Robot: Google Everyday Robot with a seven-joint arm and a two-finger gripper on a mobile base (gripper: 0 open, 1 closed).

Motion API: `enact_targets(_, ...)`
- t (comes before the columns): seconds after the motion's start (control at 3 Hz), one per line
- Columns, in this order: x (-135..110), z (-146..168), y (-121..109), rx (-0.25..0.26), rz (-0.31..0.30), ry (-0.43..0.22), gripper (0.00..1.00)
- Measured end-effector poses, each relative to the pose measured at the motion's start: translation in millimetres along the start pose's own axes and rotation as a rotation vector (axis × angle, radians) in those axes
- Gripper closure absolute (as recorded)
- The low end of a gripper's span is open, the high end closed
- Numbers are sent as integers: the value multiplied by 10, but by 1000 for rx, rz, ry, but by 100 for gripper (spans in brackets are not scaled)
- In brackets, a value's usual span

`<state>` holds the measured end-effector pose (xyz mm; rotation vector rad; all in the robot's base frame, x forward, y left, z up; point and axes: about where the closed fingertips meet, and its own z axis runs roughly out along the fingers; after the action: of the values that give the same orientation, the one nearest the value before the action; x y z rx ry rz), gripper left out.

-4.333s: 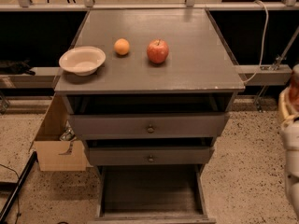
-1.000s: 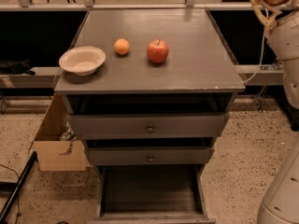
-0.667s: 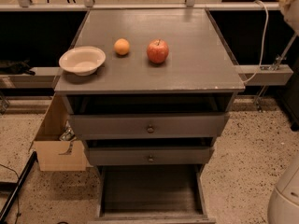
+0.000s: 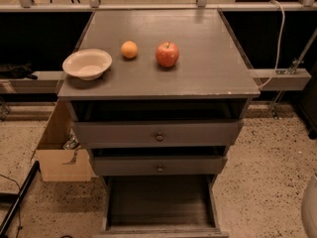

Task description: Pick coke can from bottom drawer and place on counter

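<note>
The grey counter (image 4: 198,68) tops the cabinet in the middle of the camera view. The bottom drawer (image 4: 159,202) is pulled open below it and shows a dark flat floor. No coke can shows in the visible part of the drawer or on the counter; the drawer's back is hidden under the drawer above. My gripper is out of view. Only a pale rounded piece of my body (image 4: 310,209) shows at the lower right edge.
On the counter stand a cream bowl (image 4: 87,63) at the left, a small orange (image 4: 129,49) and a red apple (image 4: 167,54). Two shallower drawers with round knobs (image 4: 159,137) sit slightly open. A cardboard box (image 4: 59,155) stands on the floor at the left.
My arm, which stood at the upper right edge a second ago, has swung up and out of the frame. The things on the counter and the drawers have not moved.
</note>
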<state>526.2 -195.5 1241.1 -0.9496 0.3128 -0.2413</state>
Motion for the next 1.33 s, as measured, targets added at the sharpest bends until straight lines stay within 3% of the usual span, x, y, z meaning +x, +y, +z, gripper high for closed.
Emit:
enact_targets(0.33,0,0,0,0,0,0,100)
enact_targets(0.67,26,-35,88,-98,58,8,100)
enact_targets(1.0,-184,22,14,-257,182,54,100)
enact_targets(1.33,-249,-278,-19,-345,345,83,100)
